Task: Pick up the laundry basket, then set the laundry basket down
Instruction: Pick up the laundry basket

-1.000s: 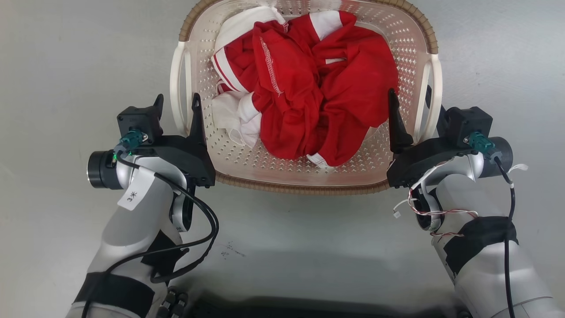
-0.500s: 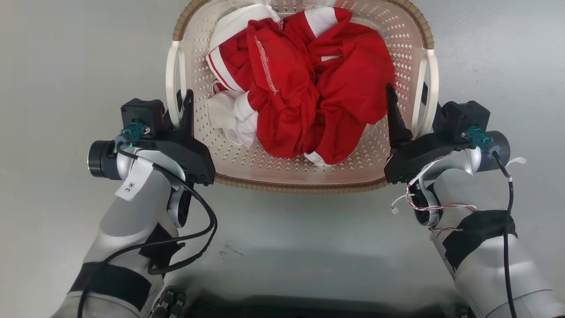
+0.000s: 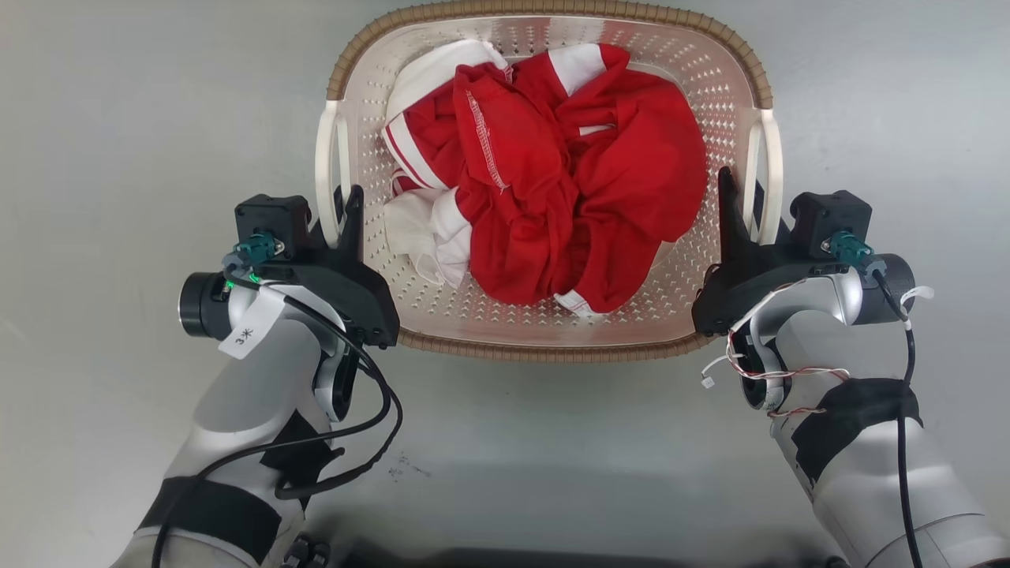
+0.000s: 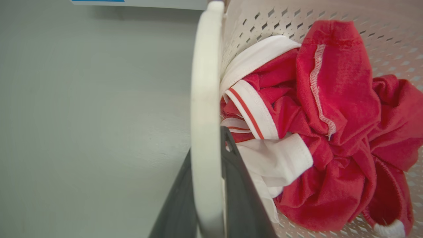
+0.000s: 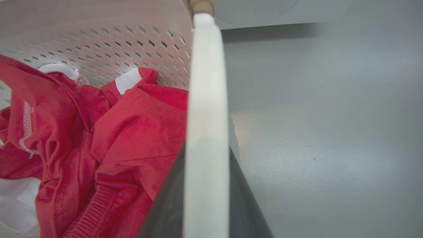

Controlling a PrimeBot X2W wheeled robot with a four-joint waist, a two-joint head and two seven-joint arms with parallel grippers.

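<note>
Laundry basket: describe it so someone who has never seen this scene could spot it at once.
Against the grey floor, between the left gripper and right gripper, is the laundry basket. It is cream perforated plastic with a brown woven-look rim and white side handles, heaped with red and white clothes.

Crumpled red and white clothes (image 3: 552, 181) lie heaped, plain grey floor (image 3: 118, 118) around.

A grey floor (image 3: 118, 118) is seen, dotted with small dark marks (image 3: 406, 465). Whether the laundry basket (image 3: 552, 353) touches it cannot be told.
</note>
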